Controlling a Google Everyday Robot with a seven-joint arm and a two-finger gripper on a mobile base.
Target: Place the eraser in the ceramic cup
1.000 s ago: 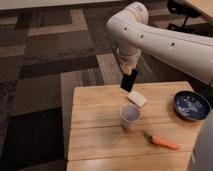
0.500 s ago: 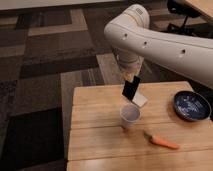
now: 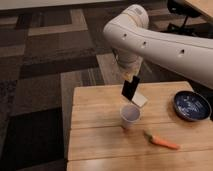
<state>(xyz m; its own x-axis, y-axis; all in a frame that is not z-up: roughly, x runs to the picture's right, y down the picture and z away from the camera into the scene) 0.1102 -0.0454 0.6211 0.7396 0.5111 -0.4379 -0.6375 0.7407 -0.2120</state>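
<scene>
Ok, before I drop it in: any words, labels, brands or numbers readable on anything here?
None: no text can be read anywhere in this view.
On the eraser, held by the gripper with jaws shut just above the cup: plain black, no print visible.
On the cup, bowl, carrot, arm, table: no markings visible.

**Eraser held over the cup**

The gripper (image 3: pixel 131 78) hangs above the wooden counter (image 3: pixel 95 130), clamped on the top of the black eraser (image 3: pixel 129 90). The eraser tilts just above the white ceramic cup (image 3: pixel 130 116). A white flat piece (image 3: pixel 140 99), a carrot (image 3: pixel 161 141) and a blue bowl (image 3: pixel 192 105) lie nearby.
</scene>
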